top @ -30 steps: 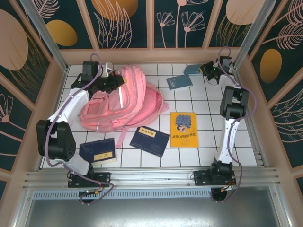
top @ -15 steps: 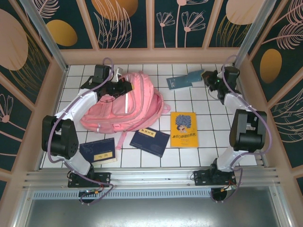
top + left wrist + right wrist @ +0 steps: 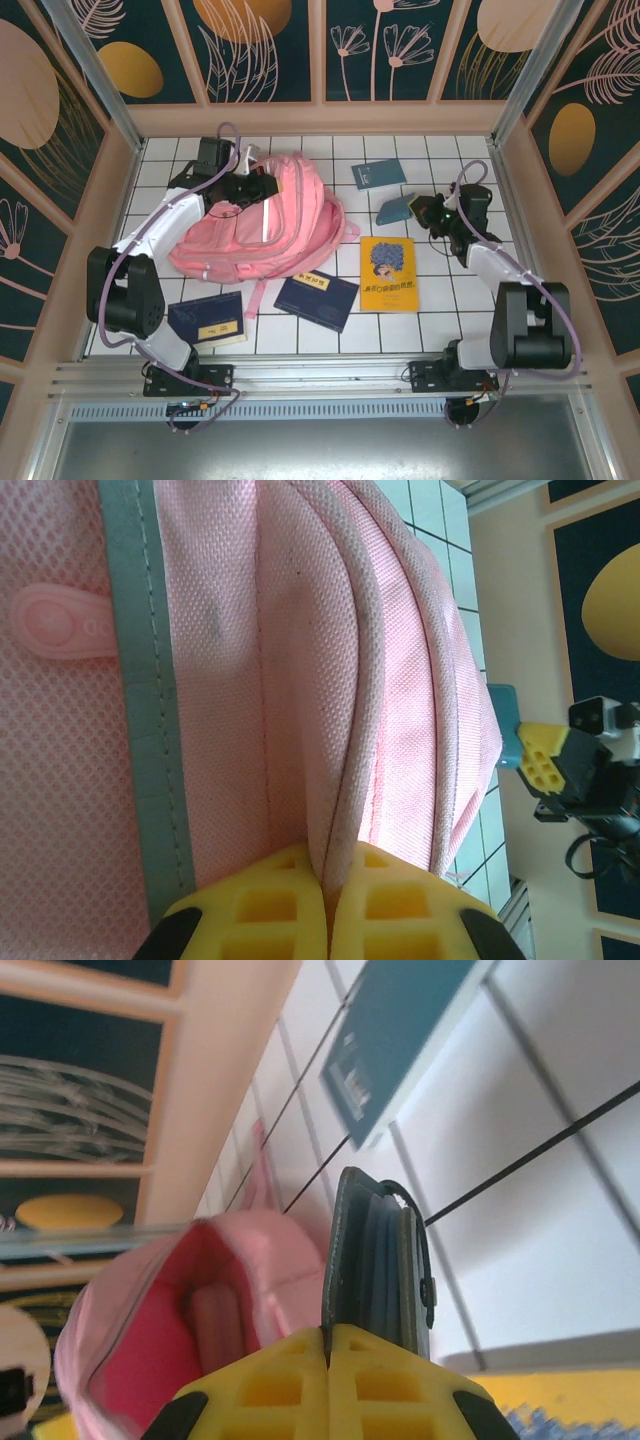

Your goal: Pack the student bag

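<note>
The top external camera hangs high above and behind the arm bases, at the bottom of its frame, and looks steeply down on the whole white-tiled tabletop [image 3: 450, 300]. The left wrist camera sits very close to the large pink fabric backpack [image 3: 300, 680]. Its view is rolled sideways, with the yellow left end effector [image 3: 328, 905] at bottom centre and tiles at upper right. The right wrist camera rides low, looking across the tiles past the right end effector [image 3: 328, 1365] at bottom centre. All three views share the backpack, and both wrist views catch the small teal notebook [image 3: 375, 1260].
</note>
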Controlling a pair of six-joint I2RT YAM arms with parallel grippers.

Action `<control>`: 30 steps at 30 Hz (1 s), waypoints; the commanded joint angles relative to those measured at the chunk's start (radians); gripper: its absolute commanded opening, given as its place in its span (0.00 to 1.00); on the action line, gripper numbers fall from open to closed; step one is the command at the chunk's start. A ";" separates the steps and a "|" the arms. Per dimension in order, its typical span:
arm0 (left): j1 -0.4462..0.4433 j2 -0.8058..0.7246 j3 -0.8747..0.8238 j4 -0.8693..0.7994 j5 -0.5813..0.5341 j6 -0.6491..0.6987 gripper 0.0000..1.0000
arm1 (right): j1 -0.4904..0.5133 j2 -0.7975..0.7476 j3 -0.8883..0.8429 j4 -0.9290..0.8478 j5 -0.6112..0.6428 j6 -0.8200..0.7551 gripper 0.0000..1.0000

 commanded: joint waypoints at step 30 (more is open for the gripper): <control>0.118 -0.181 0.178 -0.176 0.059 0.130 0.00 | 0.550 0.401 0.242 0.672 -0.101 0.259 0.00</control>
